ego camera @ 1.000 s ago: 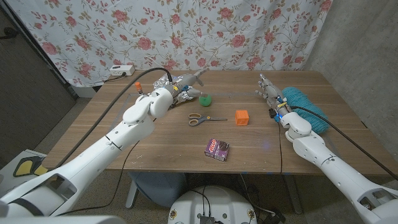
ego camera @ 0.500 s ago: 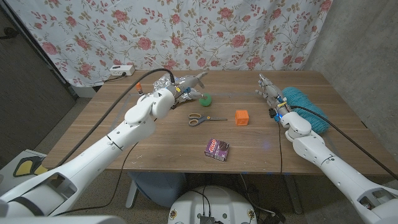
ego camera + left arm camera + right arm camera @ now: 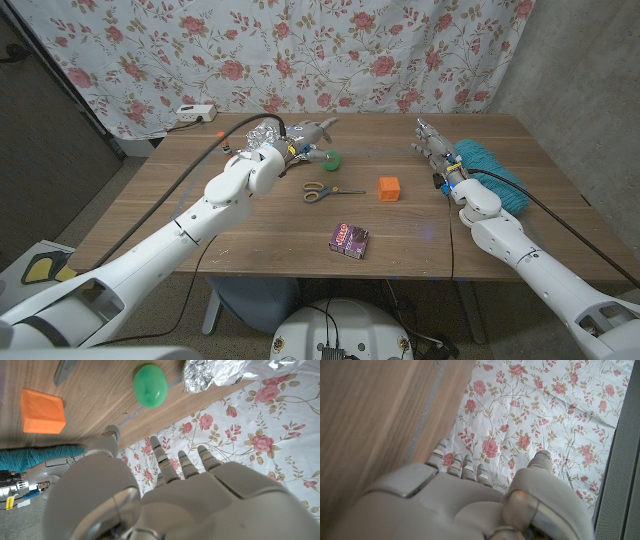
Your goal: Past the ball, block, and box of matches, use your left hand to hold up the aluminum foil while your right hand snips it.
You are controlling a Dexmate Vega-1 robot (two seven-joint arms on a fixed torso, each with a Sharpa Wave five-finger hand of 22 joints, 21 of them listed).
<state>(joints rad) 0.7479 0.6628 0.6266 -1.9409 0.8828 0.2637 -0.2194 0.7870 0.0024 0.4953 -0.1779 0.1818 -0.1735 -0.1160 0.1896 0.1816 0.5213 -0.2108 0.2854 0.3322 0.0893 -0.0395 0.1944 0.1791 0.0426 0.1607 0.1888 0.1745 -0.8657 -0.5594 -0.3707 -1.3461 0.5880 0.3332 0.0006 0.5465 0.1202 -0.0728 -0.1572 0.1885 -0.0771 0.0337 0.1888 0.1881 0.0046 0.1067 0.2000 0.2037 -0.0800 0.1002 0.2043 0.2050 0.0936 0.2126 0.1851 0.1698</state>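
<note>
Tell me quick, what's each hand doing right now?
Left hand: open, holding nothing, fingers spread near the foil.
Right hand: open, holding nothing.

Seen from behind: the palm side of the right hand (image 3: 470,502), pale grey, fingers (image 3: 451,460) extended together and apart from the thumb (image 3: 540,462), which stands off toward two o'clock, nothing held. Beyond the fingertips, from ten o'clock round to eleven, the wooden table (image 3: 375,415) with its edge running slantwise, no contact between hand and wood that can be made out. From twelve to two o'clock, a white curtain (image 3: 545,405) printed with pink roses and thin stems, and at three o'clock a strip of grey wall (image 3: 625,460).
</note>
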